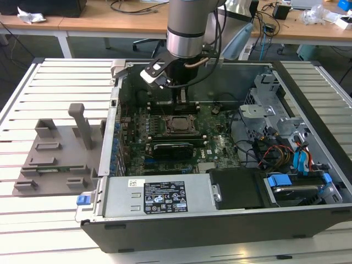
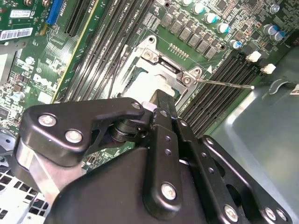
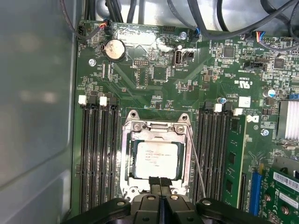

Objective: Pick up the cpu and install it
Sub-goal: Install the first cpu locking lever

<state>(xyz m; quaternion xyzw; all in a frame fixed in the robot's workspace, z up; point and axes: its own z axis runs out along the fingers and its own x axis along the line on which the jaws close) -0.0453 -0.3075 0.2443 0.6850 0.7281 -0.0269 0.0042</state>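
Note:
The cpu is a flat silver square lying in the motherboard socket, inside the metal socket frame. It also shows in the exterior view as the cpu and in the second wrist view as the cpu. My gripper hovers over the socket's edge with its two black fingers pressed together and nothing between them. In the exterior view the gripper hangs inside the open computer case, just behind the socket. The thin socket lever stands free beside the frame.
Black memory slots flank the socket on both sides. The grey case wall is close by. A grey plastic tray lies on the slatted table at the exterior view's left. Power supply, drive cage and cables crowd the case.

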